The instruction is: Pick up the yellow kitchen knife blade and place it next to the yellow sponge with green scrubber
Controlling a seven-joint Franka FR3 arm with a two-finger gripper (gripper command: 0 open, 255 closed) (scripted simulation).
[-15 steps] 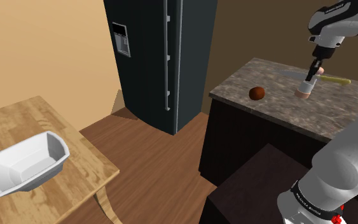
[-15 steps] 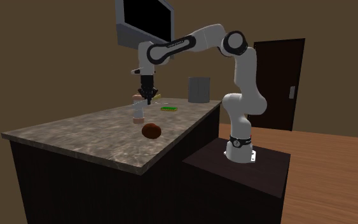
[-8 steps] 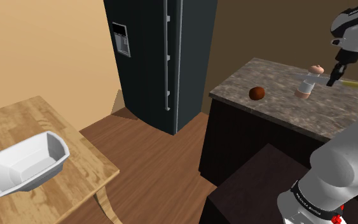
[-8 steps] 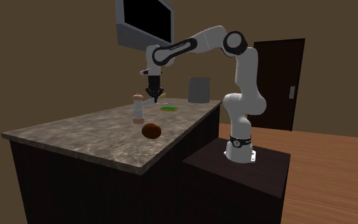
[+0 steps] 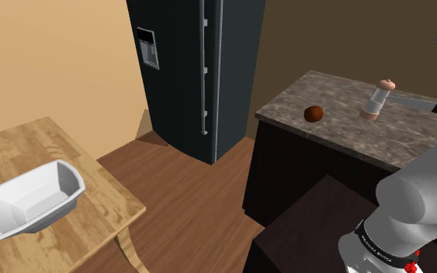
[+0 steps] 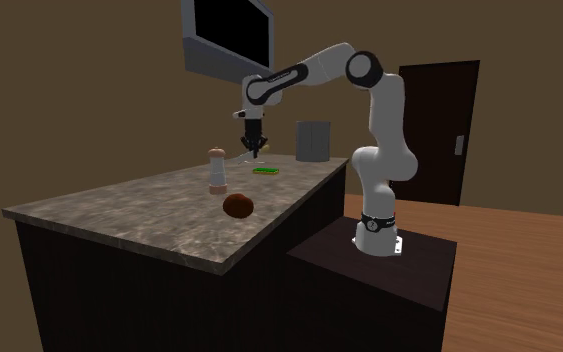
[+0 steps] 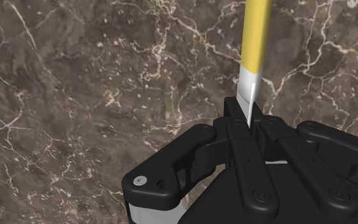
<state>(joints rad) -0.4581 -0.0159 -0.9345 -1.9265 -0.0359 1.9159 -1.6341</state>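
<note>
- We find the all-black two-finger gripper (image 7: 246, 124) clamped on the grey blade of the yellow-handled kitchen knife (image 7: 255, 44); the handle juts out ahead of the gripper.
- Pinching the thin blade gives the jaws two flat faces to bear on, in our judgement; the long handle overhang could let the knife pivot in the hold.
- In the second exterior view the gripper (image 6: 254, 150) hangs left of centre above the dark veined marble countertop (image 6: 119, 215), the flat green-topped sponge (image 6: 265, 170) lying just below and right of it.
- We judge the carry near its end; setting the knife down beside the sponge remains.
- The white-and-tan pepper mill (image 6: 217, 170) and the brown round object (image 6: 238, 206) stand lower left of the gripper, apart from the drop spot.
</note>
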